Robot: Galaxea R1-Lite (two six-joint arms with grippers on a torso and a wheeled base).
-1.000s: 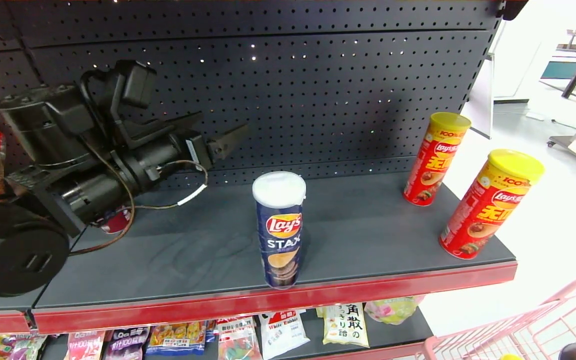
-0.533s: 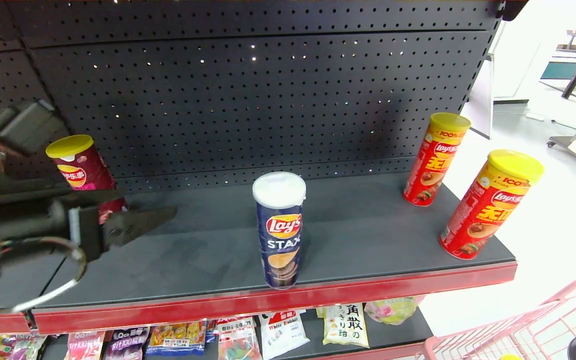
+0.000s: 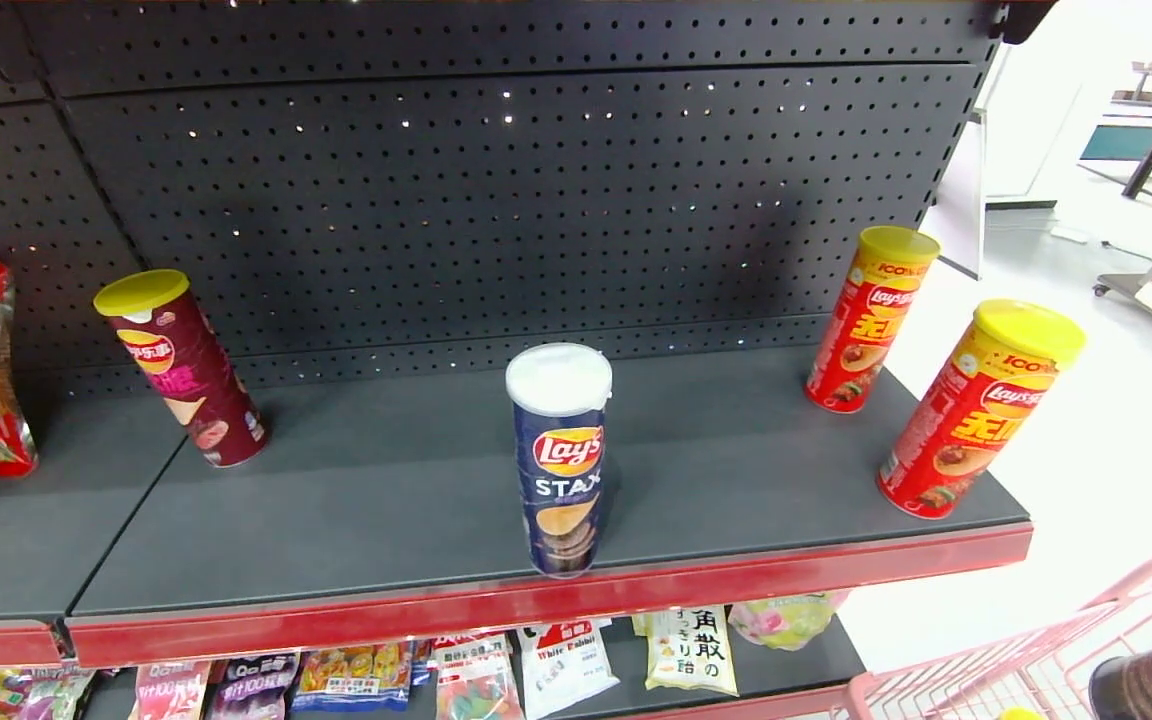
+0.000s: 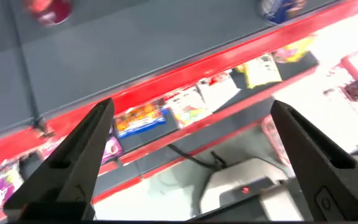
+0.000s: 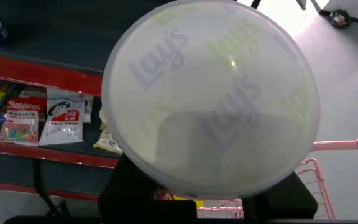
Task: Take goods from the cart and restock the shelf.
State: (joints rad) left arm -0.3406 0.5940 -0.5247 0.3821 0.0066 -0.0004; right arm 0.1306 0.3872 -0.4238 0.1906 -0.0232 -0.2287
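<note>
Four cans sat on the shelf, room for more; right tool clutched another can below it, left tool gaped empty.

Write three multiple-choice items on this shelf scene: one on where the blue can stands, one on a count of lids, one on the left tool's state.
1. Where does the blue can stand on the upper shelf?
A) against the back wall
B) at the front edge, near the middle
C) lying down at the right end

2. How many cans on that shelf have yellow lids?
A) one
B) two
C) three

3. How is the left tool?
A) open, holding nothing
B) shut on a snack bag
C) shut, holding nothing

Key:
1 B: it stands upright just behind the shelf's front edge, about midway along.
2 C: the maroon can and the two red cans carry yellow lids, while the blue one's is white.
3 A: its fingers are spread wide with nothing between them.
</note>
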